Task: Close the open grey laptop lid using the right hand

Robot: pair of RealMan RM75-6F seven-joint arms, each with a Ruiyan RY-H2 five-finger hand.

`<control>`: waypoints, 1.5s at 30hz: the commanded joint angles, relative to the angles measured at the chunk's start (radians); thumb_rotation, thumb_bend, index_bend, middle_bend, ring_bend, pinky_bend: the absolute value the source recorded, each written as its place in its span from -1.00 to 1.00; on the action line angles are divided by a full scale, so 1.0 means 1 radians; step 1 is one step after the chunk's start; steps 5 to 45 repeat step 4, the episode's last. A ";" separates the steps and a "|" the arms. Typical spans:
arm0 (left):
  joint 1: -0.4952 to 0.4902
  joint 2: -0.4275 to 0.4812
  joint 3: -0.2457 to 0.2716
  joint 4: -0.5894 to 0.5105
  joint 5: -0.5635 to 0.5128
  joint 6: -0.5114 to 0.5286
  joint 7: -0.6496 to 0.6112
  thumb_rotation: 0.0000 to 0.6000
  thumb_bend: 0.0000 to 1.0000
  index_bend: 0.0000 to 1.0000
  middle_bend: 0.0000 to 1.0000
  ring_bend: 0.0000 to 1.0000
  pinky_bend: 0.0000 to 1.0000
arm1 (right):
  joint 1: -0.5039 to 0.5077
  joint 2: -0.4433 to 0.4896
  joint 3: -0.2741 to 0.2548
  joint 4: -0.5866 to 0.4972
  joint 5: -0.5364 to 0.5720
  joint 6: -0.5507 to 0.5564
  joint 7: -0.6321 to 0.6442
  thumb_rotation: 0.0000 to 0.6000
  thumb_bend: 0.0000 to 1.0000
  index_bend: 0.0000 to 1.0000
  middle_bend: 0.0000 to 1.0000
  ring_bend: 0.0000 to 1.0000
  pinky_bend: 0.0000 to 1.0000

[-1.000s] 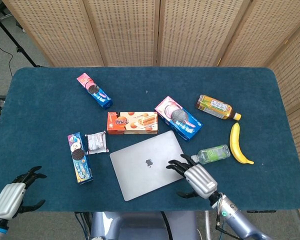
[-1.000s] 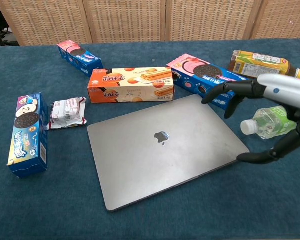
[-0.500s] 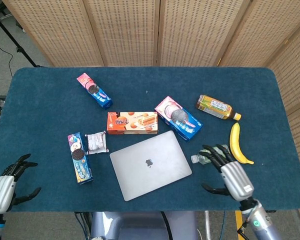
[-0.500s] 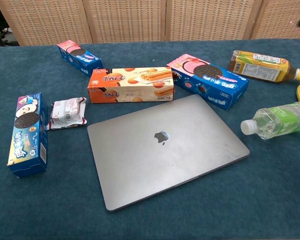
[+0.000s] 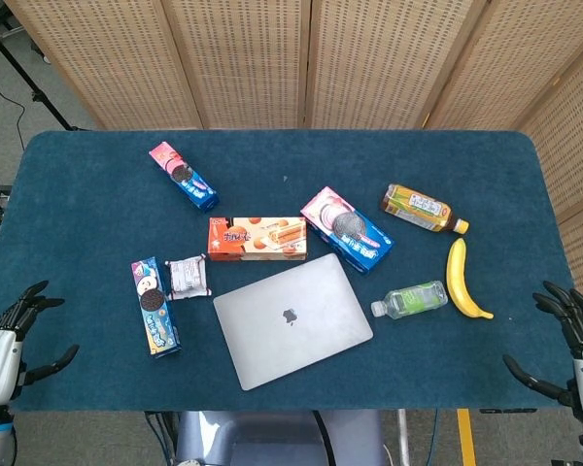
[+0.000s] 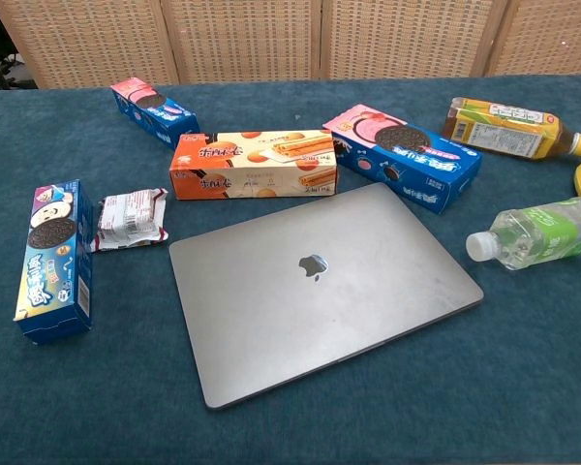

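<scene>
Near the front edge of the table [image 5: 272, 155], the grey laptop [image 5: 292, 318] is seen lying flat with its lid fully shut.

A second ago the right hand [image 5: 581, 342] was spread over the lid's right side; it has since been drawn back off the laptop to the table's front right corner, where it is held empty with fingers apart. The left hand [image 5: 2, 348] is likewise empty and spread at the front left corner. The clear water bottle [image 5: 411, 299] and banana [image 5: 461, 280] are left undisturbed just right of the laptop. The closing is judged complete, with nothing left but retreat.
</scene>
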 commanded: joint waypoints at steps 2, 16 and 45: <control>0.005 -0.013 -0.008 0.015 0.007 0.024 -0.008 1.00 -0.61 -0.39 -0.65 -0.56 -0.60 | -0.028 -0.011 0.002 0.035 0.001 0.018 0.039 1.00 -0.53 -0.69 -0.80 -0.47 -0.93; 0.010 -0.022 -0.013 0.029 0.009 0.041 -0.016 1.00 -0.61 -0.39 -0.65 -0.56 -0.60 | -0.035 -0.017 0.003 0.050 0.005 0.012 0.053 1.00 -0.53 -0.69 -0.80 -0.48 -0.94; 0.010 -0.022 -0.013 0.029 0.009 0.041 -0.016 1.00 -0.61 -0.39 -0.65 -0.56 -0.60 | -0.035 -0.017 0.003 0.050 0.005 0.012 0.053 1.00 -0.53 -0.69 -0.80 -0.48 -0.94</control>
